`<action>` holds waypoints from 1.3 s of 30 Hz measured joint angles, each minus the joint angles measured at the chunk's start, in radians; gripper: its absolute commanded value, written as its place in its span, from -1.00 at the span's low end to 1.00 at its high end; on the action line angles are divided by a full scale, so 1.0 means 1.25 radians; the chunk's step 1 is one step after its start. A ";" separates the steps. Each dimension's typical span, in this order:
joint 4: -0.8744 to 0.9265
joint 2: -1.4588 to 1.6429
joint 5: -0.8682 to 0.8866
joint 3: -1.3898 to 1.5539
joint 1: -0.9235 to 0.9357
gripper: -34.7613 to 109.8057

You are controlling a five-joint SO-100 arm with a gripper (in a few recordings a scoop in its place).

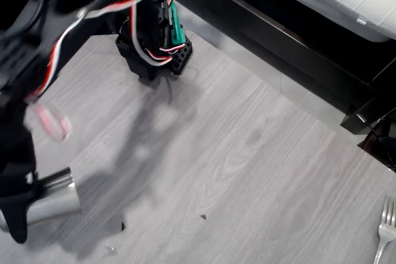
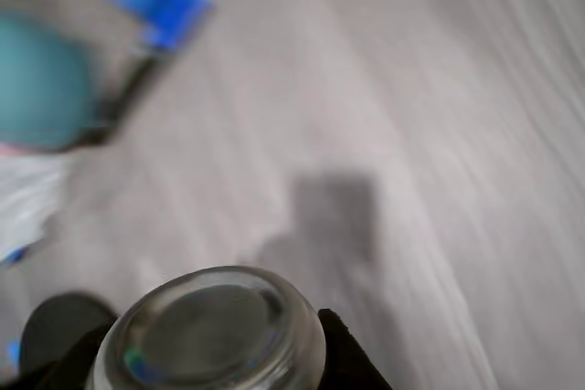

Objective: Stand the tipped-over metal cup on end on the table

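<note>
Metal cup (image 1: 54,196) clamped between the gripper (image 2: 206,353) fingers, held sideways above the table (image 1: 247,153); uprighting and release remain.

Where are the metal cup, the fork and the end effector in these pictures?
metal cup (image 1: 57,195): overhead view, on its shiny side wall.
metal cup (image 2: 208,321): wrist view, on its round base.
fork (image 1: 387,216): overhead view, on the tines.
end effector (image 1: 18,205): overhead view, on the dark finger against the cup.

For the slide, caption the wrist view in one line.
The hand holds the metal cup between its fingers, flat end toward the camera, above the grey table.
</note>
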 measured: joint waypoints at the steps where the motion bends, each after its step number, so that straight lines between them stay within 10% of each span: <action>1: -0.088 0.049 -0.039 0.082 -0.011 -0.52; 10: -0.832 0.221 -0.264 0.665 -0.106 -0.52; 22: -1.727 -0.270 -0.374 0.742 -0.206 -0.52; 39: -1.908 -0.520 -0.377 0.703 -0.215 -0.52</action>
